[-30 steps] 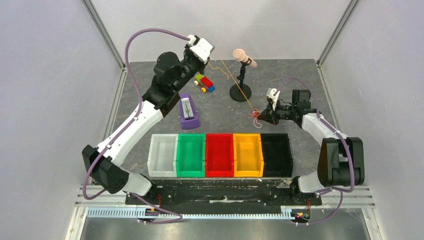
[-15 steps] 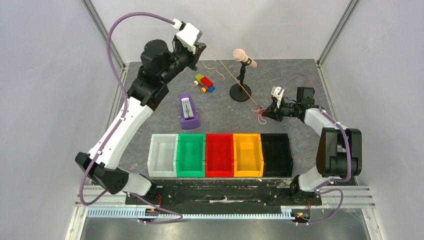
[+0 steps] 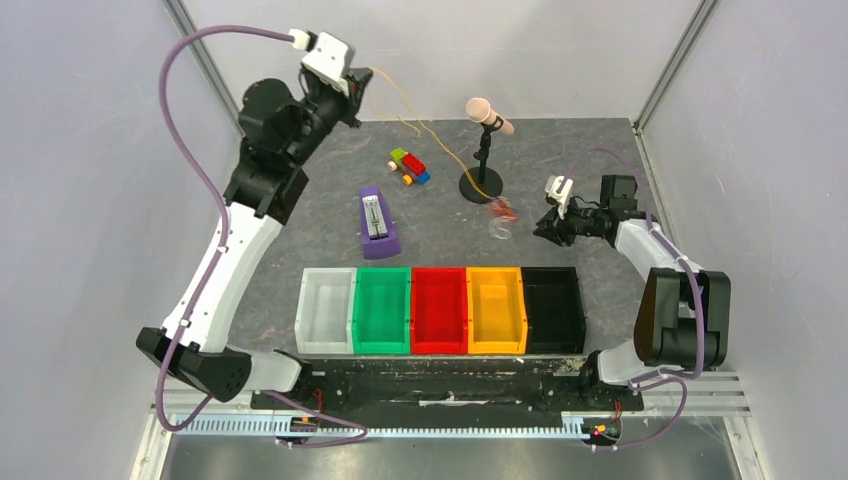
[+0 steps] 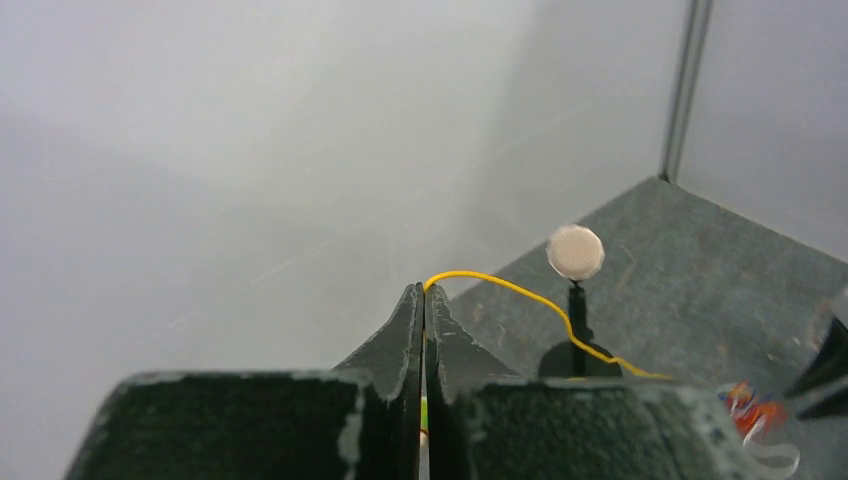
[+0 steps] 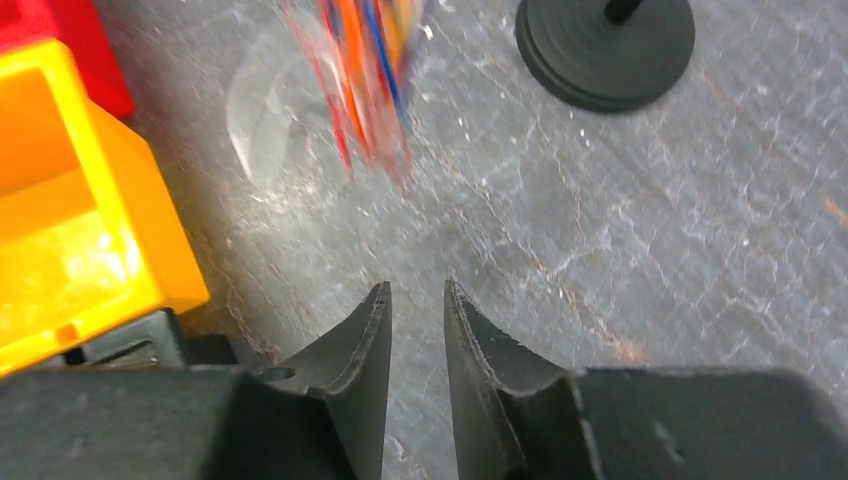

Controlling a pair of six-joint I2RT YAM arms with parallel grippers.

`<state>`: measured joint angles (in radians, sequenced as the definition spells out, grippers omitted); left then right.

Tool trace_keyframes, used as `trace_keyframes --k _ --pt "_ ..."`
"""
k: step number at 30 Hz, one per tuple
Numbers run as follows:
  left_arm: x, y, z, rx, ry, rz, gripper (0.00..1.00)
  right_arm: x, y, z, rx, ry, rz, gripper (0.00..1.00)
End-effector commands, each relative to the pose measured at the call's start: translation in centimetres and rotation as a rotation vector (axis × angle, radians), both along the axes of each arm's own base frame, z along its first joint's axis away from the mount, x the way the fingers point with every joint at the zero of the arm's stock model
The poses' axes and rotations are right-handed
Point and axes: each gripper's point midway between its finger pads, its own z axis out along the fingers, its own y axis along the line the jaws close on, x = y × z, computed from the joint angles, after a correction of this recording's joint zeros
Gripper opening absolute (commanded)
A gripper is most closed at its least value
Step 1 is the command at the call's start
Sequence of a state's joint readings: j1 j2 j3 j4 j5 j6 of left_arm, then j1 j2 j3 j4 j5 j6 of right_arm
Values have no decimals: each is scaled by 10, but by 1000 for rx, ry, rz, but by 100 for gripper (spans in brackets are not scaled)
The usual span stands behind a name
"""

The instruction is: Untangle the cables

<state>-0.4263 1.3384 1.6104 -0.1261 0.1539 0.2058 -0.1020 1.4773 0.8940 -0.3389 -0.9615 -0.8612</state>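
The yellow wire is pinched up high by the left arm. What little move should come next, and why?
Probably the right gripper should ease forward and close on the bundle. Its fingers stand apart, empty, with the blurred bundle loose just ahead, while the left gripper is shut on the yellow wire running down to it. Pinning the bundle should let that wire pull free.

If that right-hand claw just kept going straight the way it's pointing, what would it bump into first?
Most likely the blurred bundle of cables, just ahead of the right gripper and a little off-centre in its wrist view. How high the bundle hangs is unclear.
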Motion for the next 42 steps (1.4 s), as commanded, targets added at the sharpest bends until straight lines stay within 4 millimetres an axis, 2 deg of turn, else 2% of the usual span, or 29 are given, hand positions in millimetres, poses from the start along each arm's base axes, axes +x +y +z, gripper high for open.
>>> trace_keyframes --k 1,5,7,9,14,19,21,24,26,27,31,35,37,40,41,42 --pt "-9 25 79 -146 -143 49 2 10 -24 -32 -140 35 -49 28" --pt "-15 23 94 -173 -145 24 2 18 -33 -55 -181 82 -75 28" --pt "-17 19 94 -176 -136 -3 2 22 -29 -50 -134 106 -89 42" --pt "-16 16 90 -177 -124 -13 2 26 -15 -27 -37 90 -79 60" --pt "-14 15 93 -188 -137 -19 2 41 17 44 181 -26 -139 75" --pt "-15 8 107 -235 -160 -61 2 44 45 103 340 -130 -144 83" --pt "-15 4 115 -254 -175 -80 2 37 70 123 396 -154 -106 87" --pt "-20 -7 125 -283 -175 -140 2 29 96 148 468 -179 -67 94" --pt "-27 -20 124 -284 -162 -216 2 20 115 165 517 -199 -29 97" --pt "-34 -26 130 -289 -185 -252 2 17 122 172 538 -210 -16 98" --pt "-51 -49 132 -289 -183 -355 2 12 144 194 590 -286 -6 98" --pt "-60 -69 127 -303 -145 -433 2 21 156 201 589 -393 -36 98" --pt "-63 -78 124 -309 -127 -460 2 22 166 196 578 -427 -8 98" --pt "-65 -89 121 -330 -98 -487 2 24 184 168 532 -403 28 97" --pt "-66 -91 122 -342 -91 -490 2 21 190 155 517 -389 45 92" --pt "-65 -92 124 -362 -80 -494 2 20 195 138 484 -385 59 84"
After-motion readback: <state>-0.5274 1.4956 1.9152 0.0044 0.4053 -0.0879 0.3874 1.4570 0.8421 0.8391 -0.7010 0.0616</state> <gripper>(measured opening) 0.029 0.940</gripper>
